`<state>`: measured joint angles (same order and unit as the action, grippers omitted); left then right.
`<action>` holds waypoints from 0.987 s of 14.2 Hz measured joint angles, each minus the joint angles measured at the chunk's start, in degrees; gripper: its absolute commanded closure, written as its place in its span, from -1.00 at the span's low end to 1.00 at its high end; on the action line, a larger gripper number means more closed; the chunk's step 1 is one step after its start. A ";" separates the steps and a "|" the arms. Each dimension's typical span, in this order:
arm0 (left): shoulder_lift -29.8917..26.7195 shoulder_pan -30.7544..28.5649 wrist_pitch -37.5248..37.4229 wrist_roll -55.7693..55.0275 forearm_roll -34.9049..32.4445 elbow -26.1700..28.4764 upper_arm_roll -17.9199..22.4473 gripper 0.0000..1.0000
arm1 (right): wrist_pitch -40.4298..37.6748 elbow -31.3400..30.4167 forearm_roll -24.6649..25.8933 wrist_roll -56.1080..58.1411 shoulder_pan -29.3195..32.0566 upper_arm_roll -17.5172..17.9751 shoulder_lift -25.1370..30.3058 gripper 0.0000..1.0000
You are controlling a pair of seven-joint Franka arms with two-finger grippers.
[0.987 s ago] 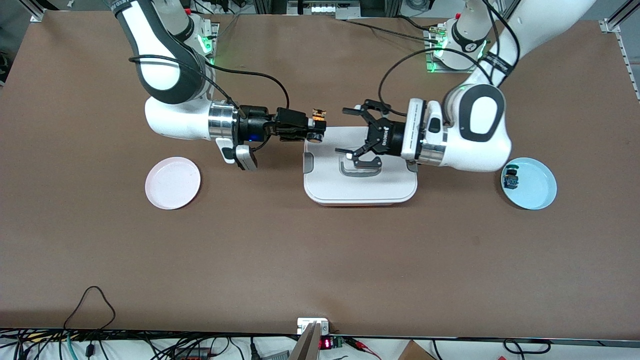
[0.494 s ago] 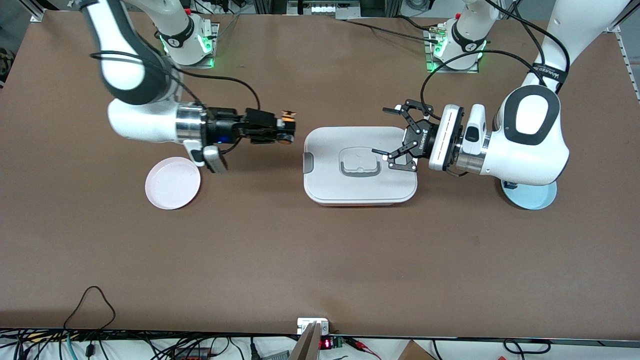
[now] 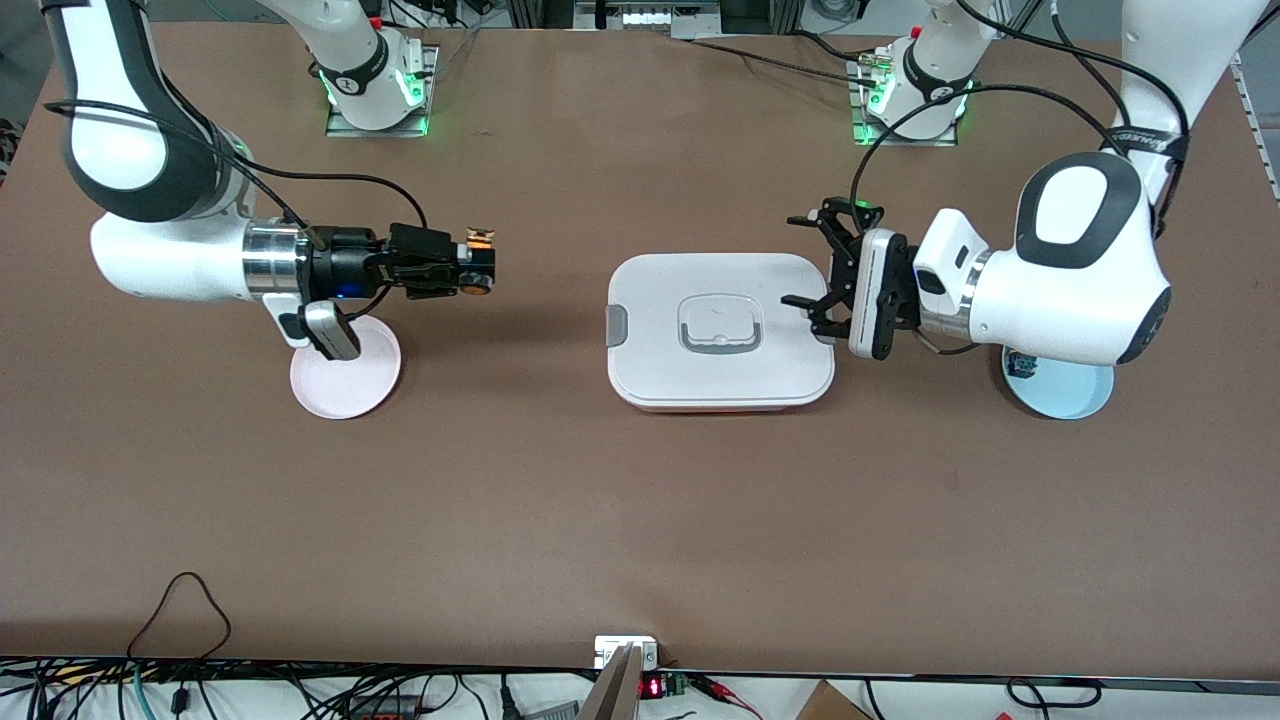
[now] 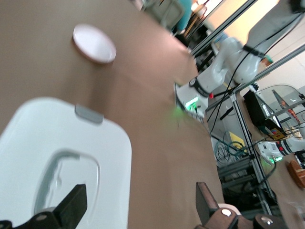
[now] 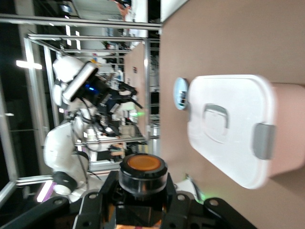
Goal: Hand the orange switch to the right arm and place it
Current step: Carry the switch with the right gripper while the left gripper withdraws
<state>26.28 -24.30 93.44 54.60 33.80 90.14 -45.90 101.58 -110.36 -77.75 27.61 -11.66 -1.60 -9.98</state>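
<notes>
The orange switch (image 3: 480, 258), a small black cylinder with an orange cap, is held in my right gripper (image 3: 472, 266), whose slim black fingers are shut on its body. That gripper hangs level over bare table between the pink plate (image 3: 345, 380) and the white lidded box (image 3: 720, 370). In the right wrist view the orange switch (image 5: 142, 171) stands cap-up in the right gripper (image 5: 142, 193). My left gripper (image 3: 812, 282) is open and empty over the box's edge at the left arm's end. In the left wrist view the left gripper (image 4: 140, 202) shows its fingers (image 4: 75, 204) wide apart.
A blue plate (image 3: 1075, 398) lies partly hidden under the left arm, with a small blue-green switch (image 3: 1019, 364) on it. The box lid (image 4: 62, 138) has a grey handle and side clips. Cables run from both arm bases along the table's edge farthest from the camera.
Both arms have drawn apart. The right gripper carried the orange switch from the box's edge toward the pink plate. The left gripper, still open, pulled back toward the blue plate.
</notes>
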 measured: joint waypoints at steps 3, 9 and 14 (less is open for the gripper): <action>-0.38 0.81 -6.06 -14.15 -11.50 -3.37 -0.08 -1.00 | -0.06 0.05 11.24 0.03 1.98 0.01 1.42 1.00; -0.46 5.59 -16.28 -37.15 -30.85 -10.33 -0.09 -1.00 | 2.14 0.19 36.80 4.32 3.37 0.04 2.09 1.00; -1.96 8.24 -19.95 -45.92 -38.02 -16.25 6.02 -1.00 | 5.52 0.18 52.89 11.82 3.42 0.06 2.08 1.00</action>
<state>24.32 -16.06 73.48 8.68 -4.22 73.89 -39.87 107.09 -110.18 -24.85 39.43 -8.24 -1.54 -7.90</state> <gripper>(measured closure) 0.000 0.581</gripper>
